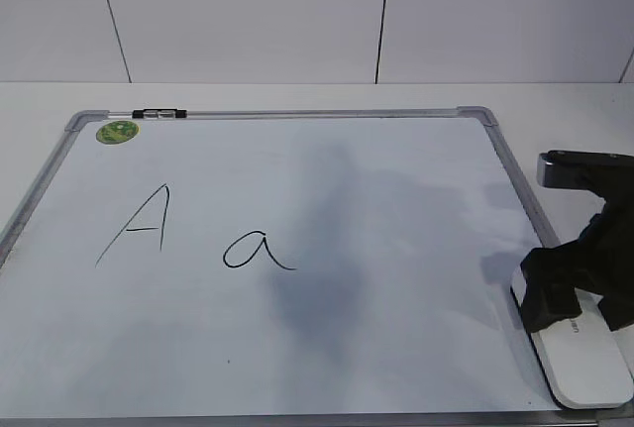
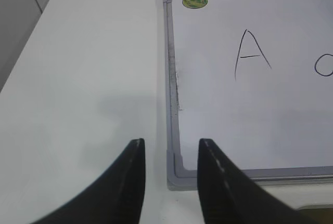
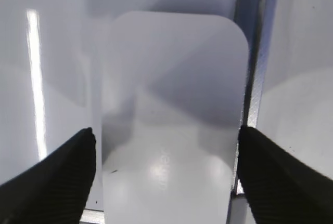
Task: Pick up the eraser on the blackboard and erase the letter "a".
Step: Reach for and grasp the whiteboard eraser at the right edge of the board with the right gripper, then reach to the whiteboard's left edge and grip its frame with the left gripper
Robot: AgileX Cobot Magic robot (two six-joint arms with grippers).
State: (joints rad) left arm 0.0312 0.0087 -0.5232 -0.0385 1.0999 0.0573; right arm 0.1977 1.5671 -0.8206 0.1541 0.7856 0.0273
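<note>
**White eraser straddled but not yet gripped: slip and wrong-letter risks**

White plastic, the eraser lies at the lower right of the exterior view, on the right edge of the blackboard, partly over the grey frame. The right gripper sits low around it. In the right wrist view the fingers stand spread, one at each long side, with a thin gap visible on both sides; no pinch is made yet.

The left gripper hangs at the bottom of the left wrist view, over the board's near corner, fingers apart and holding nothing.

The letter "a" is at centre-left of the exterior view, well apart from the eraser. The capital "A" stands just to its left.

Judged risks:
- The slab is smooth and rests across the frame rail; uneven closing could tilt or squirt it out.
- The lower-right view is partly cut off, so grip depth cannot be confirmed.
- A broad wipe could smear the neighbouring capital.
</note>
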